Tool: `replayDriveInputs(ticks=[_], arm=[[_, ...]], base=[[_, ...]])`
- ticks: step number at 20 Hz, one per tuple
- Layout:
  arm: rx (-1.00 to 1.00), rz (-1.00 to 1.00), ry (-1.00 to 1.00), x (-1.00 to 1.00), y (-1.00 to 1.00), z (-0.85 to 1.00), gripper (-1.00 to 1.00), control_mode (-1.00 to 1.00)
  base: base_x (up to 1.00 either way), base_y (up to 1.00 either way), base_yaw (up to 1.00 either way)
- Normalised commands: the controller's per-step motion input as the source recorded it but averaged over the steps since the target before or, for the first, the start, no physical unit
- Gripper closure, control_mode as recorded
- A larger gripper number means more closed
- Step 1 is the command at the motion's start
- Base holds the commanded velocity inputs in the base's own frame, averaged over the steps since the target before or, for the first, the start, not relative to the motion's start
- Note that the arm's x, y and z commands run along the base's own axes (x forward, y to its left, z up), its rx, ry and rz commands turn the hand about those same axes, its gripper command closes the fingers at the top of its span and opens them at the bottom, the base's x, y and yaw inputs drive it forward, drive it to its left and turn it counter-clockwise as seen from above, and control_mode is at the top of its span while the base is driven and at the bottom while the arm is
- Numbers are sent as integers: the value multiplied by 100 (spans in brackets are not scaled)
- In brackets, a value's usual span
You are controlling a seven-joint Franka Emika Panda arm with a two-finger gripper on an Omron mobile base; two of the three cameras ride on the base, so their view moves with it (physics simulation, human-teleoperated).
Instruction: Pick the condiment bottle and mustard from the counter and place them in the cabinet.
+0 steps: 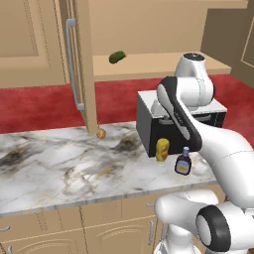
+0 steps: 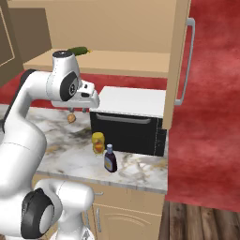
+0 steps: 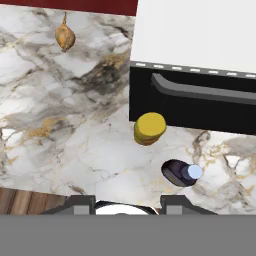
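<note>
The pincer (image 3: 127, 202), seen from its own camera, hangs high above the counter (image 3: 60, 135) with its two dark finger tips set well apart and nothing between them; it looks down on the microwave (image 3: 195, 75), the landmark used here. The condiment bottle (image 3: 181, 173) stands upright on the counter just in front of the microwave's black door, its blue-grey cap toward the camera. The mustard (image 3: 149, 128) stands upright beside it, nearer the microwave door and close to the door's left corner; the two bottles are near each other but apart. In the left base view the mustard (image 1: 162, 150) and condiment bottle (image 1: 183, 161) stand at the foot of the microwave (image 1: 149, 119), near the counter's front edge. Left of the microwave a small brown bulb-like thing (image 3: 64, 36) lies on the marble. Above and left of the microwave, the cabinet (image 1: 84, 64) stands open, and a green pickle-like thing (image 1: 117, 57) lies on its shelf.
</note>
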Motion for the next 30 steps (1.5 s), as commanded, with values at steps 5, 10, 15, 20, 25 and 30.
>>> replayDriveInputs(ticks=[5, 10, 15, 20, 25, 30], arm=[[0, 2, 0, -22, -9, 0, -100, -100], [0, 4, -6, -51, -18, -4, -100, -100], [0, 7, -6, -48, -21, -11, -100, -100], [0, 9, -4, -43, -27, -15, -100, -100], [0, 8, 0, -27, -27, -27, -100, -100], [0, 4, 0, -5, -28, -32, -100, -100]], base=[[0, 0, 0], [0, 0, 0], [0, 0, 0], [0, 0, 0], [0, 0, 0], [0, 0, 0]])
